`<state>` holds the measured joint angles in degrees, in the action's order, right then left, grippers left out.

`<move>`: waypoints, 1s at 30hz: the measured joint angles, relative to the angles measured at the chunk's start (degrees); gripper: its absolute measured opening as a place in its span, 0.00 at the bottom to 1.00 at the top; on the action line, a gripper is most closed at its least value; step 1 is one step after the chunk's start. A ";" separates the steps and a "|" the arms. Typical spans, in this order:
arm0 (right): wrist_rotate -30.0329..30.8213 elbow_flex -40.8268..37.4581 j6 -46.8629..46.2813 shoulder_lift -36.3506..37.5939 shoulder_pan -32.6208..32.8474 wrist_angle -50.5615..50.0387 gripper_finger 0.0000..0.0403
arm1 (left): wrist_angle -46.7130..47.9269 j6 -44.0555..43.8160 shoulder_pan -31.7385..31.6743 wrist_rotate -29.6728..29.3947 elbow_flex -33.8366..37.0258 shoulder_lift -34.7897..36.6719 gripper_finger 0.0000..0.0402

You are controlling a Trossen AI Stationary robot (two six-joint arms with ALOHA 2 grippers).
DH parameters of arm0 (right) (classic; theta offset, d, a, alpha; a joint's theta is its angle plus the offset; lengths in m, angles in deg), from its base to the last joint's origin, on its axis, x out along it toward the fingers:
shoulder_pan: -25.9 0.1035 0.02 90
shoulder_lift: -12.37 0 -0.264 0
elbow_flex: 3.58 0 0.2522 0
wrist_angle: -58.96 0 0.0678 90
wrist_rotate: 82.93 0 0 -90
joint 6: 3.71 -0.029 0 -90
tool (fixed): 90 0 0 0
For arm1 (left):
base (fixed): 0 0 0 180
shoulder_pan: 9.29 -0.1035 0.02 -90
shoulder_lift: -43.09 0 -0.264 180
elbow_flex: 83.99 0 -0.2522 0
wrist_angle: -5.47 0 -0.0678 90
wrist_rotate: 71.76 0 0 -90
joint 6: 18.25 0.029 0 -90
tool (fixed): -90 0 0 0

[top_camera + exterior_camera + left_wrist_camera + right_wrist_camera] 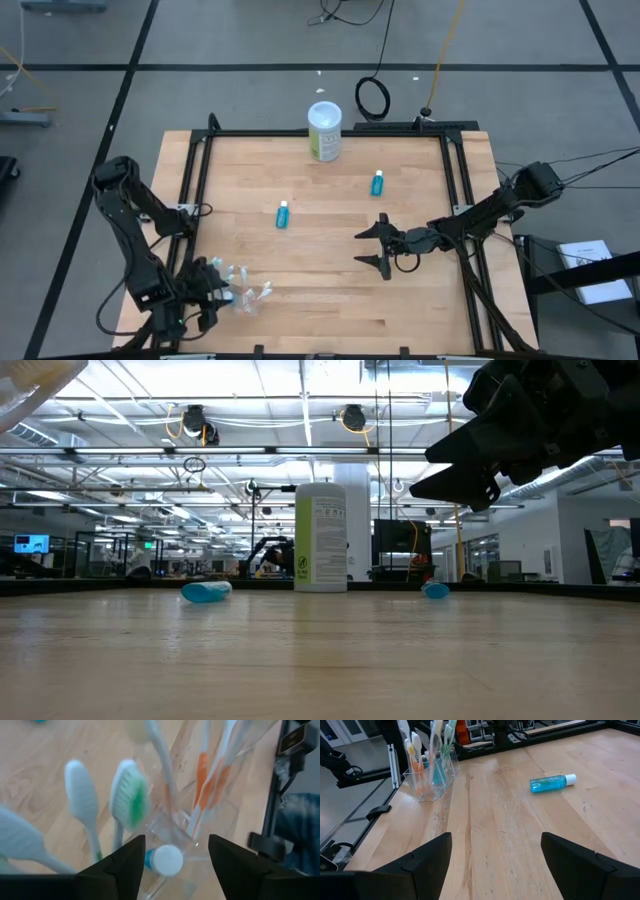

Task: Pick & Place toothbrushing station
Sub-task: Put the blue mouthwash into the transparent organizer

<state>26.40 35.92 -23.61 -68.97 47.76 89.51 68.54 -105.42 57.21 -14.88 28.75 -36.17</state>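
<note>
The clear cup [243, 298], stuffed with toothbrushes [129, 795] and one teal tube [162, 860], sits at the table's near-left corner between the left gripper [215, 290] fingers, which look closed on it. Risk: it's tilted, brushes could spill over the near edge. Right gripper [378, 245] hangs spread wide, mid-table, plenty of room around both loose tubes [282, 214].

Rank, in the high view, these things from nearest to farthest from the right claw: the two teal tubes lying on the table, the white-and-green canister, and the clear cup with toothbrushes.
From the right claw:
1. Teal tube, toward the table's far edge, right of the canister.
2. Teal tube, mid-table, to the claw's left.
3. White-and-green canister, at the far edge.
4. Clear cup with toothbrushes, at the near left corner, by the left claw.
Three and four are close.
</note>
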 joint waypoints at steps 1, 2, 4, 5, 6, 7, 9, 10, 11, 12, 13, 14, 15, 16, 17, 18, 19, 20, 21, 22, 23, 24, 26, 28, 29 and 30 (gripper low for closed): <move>0.00 0.00 0.00 0.00 -0.01 0.00 0.74 | 0.01 0.04 0.00 -0.52 0.00 0.41 0.56; 0.00 0.00 0.00 0.00 0.01 0.00 0.74 | 0.03 0.13 0.00 -1.35 0.00 0.90 0.56; 0.00 0.00 0.00 0.00 0.01 0.00 0.74 | 0.00 1.01 0.00 -3.68 -0.02 2.25 0.56; 0.00 0.00 0.00 0.00 -0.01 0.00 0.74 | -0.03 2.02 0.00 -5.41 0.00 3.01 0.56; 0.00 0.00 0.00 0.00 0.01 0.00 0.74 | -0.16 3.49 0.00 -7.50 0.00 3.88 0.56; 0.00 0.00 0.00 0.00 0.01 0.00 0.74 | -0.38 5.14 0.00 -9.87 0.00 4.93 0.56; 0.17 0.00 0.00 0.00 -0.06 0.05 0.74 | -1.53 9.27 0.00 -15.59 0.00 7.04 0.56; 0.55 0.00 -0.05 0.00 -0.16 0.15 0.74 | -2.53 11.73 -0.01 -18.97 0.00 8.18 0.56; 1.62 0.00 -0.50 0.00 -0.30 0.32 0.74 | -3.79 14.01 -0.17 -22.67 0.00 9.15 0.56; 2.52 0.00 -1.19 0.00 -0.60 0.41 0.74 | -5.38 16.03 -0.42 -26.28 0.00 10.13 0.56; 3.19 0.00 -1.84 0.02 -1.08 0.41 0.74 | -6.97 18.50 -0.84 -28.90 0.00 11.13 0.56; 3.12 0.00 -2.28 0.04 -1.62 0.35 0.74 | -8.61 21.52 -1.43 -29.92 -0.02 12.21 0.56; 3.06 0.00 -2.93 0.04 -2.07 0.23 0.74 | -10.17 24.32 -2.13 -29.38 0.00 13.26 0.56; 2.94 0.00 -3.59 0.04 -2.33 -0.01 0.74 | -11.55 26.61 -2.89 -27.87 -0.02 14.13 0.56; 2.76 0.00 -4.17 0.04 -2.49 -0.12 0.74 | -12.51 28.48 -3.48 -26.34 -0.02 14.74 0.56; 1.98 0.00 -4.42 0.04 -2.64 -0.22 0.74 | -13.08 30.11 -3.97 -25.01 -0.02 15.11 0.56; 1.25 0.00 -4.50 0.04 -2.72 -0.28 0.74 | -13.30 31.34 -4.26 -24.17 -0.02 15.33 0.56; 0.65 0.00 -4.50 0.04 -2.73 -0.39 0.74 | -13.34 32.26 -4.48 -23.48 -0.02 15.53 0.56; 0.07 0.00 -4.47 0.04 -2.73 -0.42 0.74 | -13.27 32.82 -4.64 -23.06 -0.02 15.63 0.56; 0.05 0.00 -4.47 0.04 -2.70 -0.42 0.74 | -13.19 33.14 -4.76 -22.66 -0.02 15.65 0.56; 0.07 0.00 -4.54 0.04 -2.71 -0.44 0.74 | -13.00 33.16 -4.90 -22.40 -0.02 15.60 0.56; 0.19 0.00 -4.76 0.04 -2.79 -0.46 0.74 | -12.85 33.12 -5.03 -22.41 -0.02 15.56 0.56; 0.69 0.00 -4.94 0.04 -3.34 -0.72 0.74 | -12.92 33.00 -5.72 -22.49 -0.02 15.60 0.56; 1.68 0.00 -4.94 0.42 -4.49 -1.49 0.74 | -13.13 32.86 -6.81 -22.68 -0.02 15.59 0.56; 1.53 0.03 -4.92 0.71 -5.51 -1.69 0.74 | -13.36 33.03 -7.45 -22.67 -0.02 15.58 0.56; 1.43 0.42 -4.87 1.11 -6.51 -3.02 0.74 | -13.66 33.51 -8.14 -22.62 -0.02 15.58 0.56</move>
<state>27.83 36.34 -28.48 -67.86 41.25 86.49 54.89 -71.91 49.07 -37.51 28.73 -20.59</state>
